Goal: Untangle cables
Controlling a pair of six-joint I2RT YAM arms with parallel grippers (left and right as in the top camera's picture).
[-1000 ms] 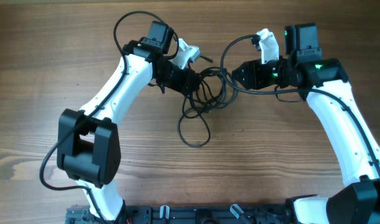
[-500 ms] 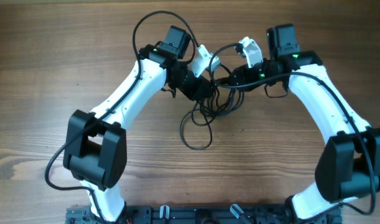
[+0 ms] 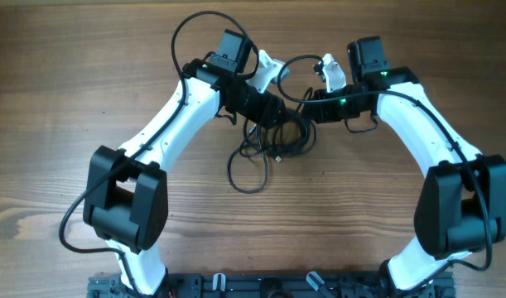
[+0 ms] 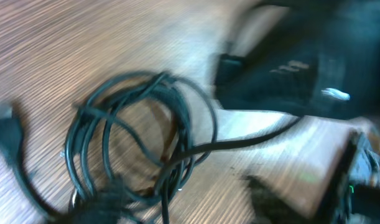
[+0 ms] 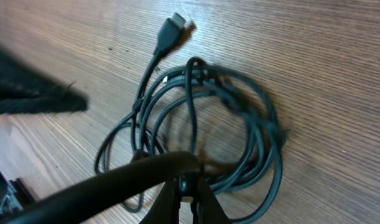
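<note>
Cables [image 3: 273, 142]: loose coil on table [image 3: 70, 66], lying between both sets of fingers. Right gripper [image 5: 186, 194] pinched shut on nearest strand; rest of coil [image 5: 230, 124] just ahead of tips, plug [image 5: 171, 28] beyond it on far side. Left gripper [image 3: 272, 112] over opposite edge of coil; wrist view blurred, but fingers apart; cannot tell whether still moving.

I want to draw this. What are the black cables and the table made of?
The cables look like dull black rubbery plastic: they bend in soft loops. The table looks like wood, maybe laminate: brown streaky grain, slight sheen.
</note>
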